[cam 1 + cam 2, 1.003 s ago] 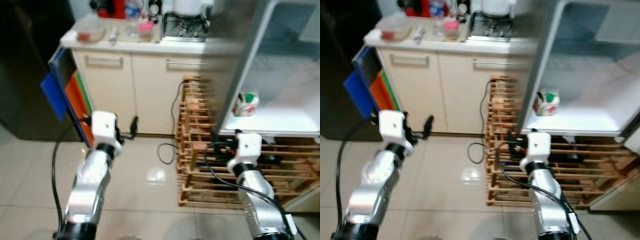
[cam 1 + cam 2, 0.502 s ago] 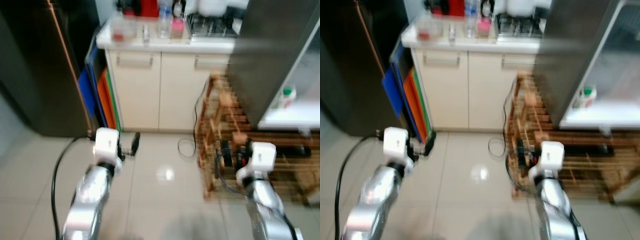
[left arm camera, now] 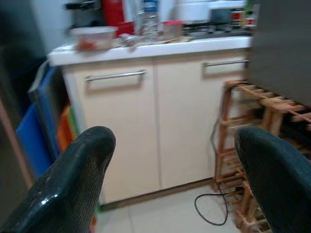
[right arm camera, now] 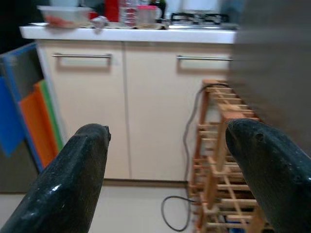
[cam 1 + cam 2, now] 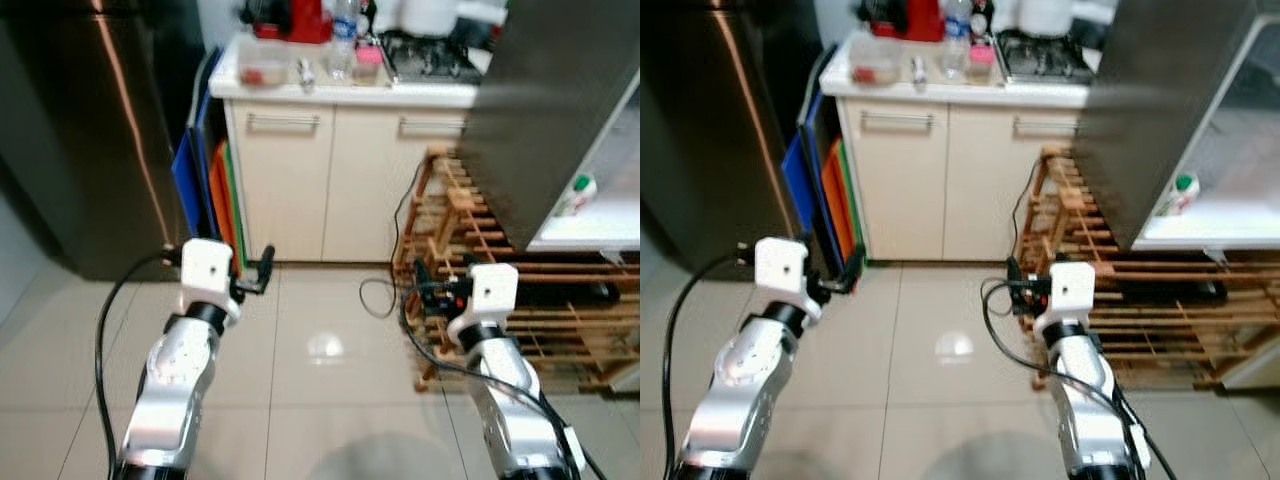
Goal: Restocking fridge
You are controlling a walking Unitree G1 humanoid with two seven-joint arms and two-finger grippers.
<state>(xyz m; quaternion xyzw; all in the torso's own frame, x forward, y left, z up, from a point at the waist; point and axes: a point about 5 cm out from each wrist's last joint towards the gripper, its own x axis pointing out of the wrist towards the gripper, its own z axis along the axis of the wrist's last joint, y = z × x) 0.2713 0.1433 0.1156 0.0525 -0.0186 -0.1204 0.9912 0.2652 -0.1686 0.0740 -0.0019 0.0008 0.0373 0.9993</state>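
The open fridge stands at the right, with a grey door (image 5: 545,100) and a white shelf (image 5: 600,222). A small green-and-white carton (image 5: 577,192) stands on that shelf. On the kitchen counter (image 5: 340,92) are a clear food box (image 5: 262,70), a water bottle (image 5: 343,25) and a pink-lidded cup (image 5: 367,60). Both arms are held low over the tiled floor. My left gripper (image 3: 172,141) is open and empty, pointing at the cabinet. My right gripper (image 4: 167,131) is open and empty too, near the wooden rack (image 5: 500,290).
A tall dark steel appliance (image 5: 90,130) fills the left side. Blue and orange boards (image 5: 205,190) lean between it and the cream cabinet (image 5: 330,180). A black cable (image 5: 385,290) lies on the floor by the rack. A stove (image 5: 430,60) sits on the counter.
The whole picture has shifted: the camera turned left and pulled back, so the fridge now sits further right. Both grippers stay open and empty in front of me.
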